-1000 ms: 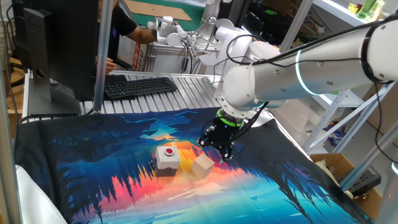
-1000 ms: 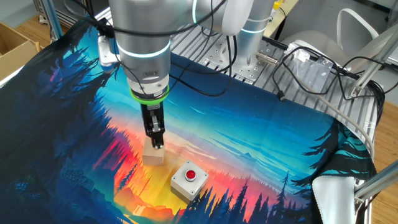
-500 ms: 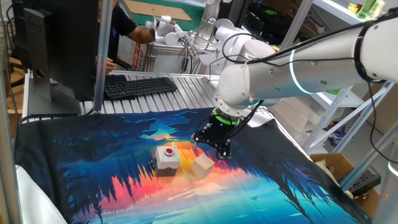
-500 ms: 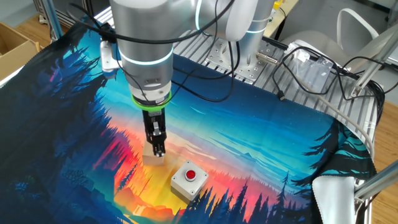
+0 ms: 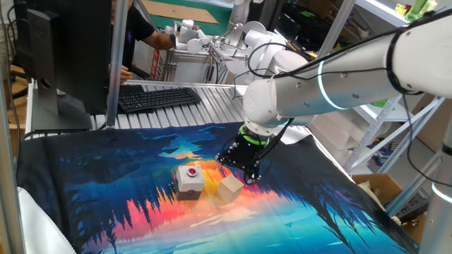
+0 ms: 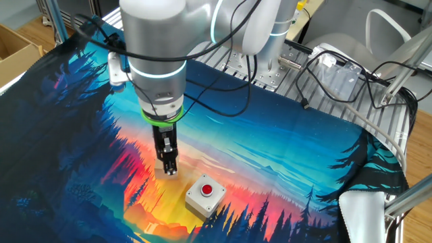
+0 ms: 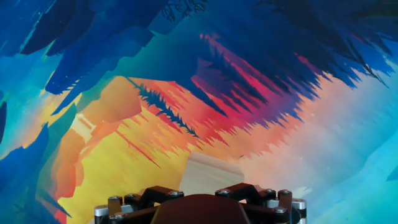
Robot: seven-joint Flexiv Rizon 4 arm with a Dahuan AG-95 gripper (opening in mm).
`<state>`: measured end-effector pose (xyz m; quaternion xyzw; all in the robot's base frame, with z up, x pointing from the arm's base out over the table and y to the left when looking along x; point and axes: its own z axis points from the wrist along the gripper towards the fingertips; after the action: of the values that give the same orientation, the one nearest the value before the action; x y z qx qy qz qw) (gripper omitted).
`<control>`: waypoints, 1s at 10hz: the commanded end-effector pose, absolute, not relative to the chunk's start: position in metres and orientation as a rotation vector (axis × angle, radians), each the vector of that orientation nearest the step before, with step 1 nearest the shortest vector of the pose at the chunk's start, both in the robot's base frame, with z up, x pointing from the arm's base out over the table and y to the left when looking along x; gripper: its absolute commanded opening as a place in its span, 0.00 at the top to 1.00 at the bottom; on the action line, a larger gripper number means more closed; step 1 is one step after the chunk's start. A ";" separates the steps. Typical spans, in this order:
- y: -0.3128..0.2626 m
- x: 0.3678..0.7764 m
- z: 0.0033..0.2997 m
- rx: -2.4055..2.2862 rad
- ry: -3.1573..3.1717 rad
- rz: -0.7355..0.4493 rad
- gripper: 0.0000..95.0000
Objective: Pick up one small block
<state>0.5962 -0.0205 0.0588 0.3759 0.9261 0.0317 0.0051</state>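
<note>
The small block (image 5: 230, 189) is a plain light-tan wooden cube lying on the colourful cloth, just right of the grey button box. My gripper (image 5: 241, 174) hangs right over its far edge, fingers pointing down, jaws spread and empty. In the other fixed view the gripper (image 6: 169, 167) covers most of the block (image 6: 164, 171). In the hand view the block (image 7: 214, 173) sits low in the middle, just above the dark gripper body; the fingertips are out of the picture.
A grey box with a red round button (image 5: 189, 179) stands close beside the block and also shows in the other fixed view (image 6: 205, 194). A keyboard (image 5: 158, 97) and a monitor stand at the back. A person's arm (image 5: 141, 32) shows behind.
The gripper has shifted a little sideways over the block and come slightly lower. The block and the button box have not moved.
</note>
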 end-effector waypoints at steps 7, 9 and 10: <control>-0.021 0.592 0.043 1.172 2.873 0.107 0.00; -0.021 0.592 0.043 1.183 2.869 0.109 0.00; -0.022 0.592 0.043 1.177 2.871 0.110 0.00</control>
<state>0.5922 -0.0218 0.0421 0.3792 0.9244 0.0361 0.0193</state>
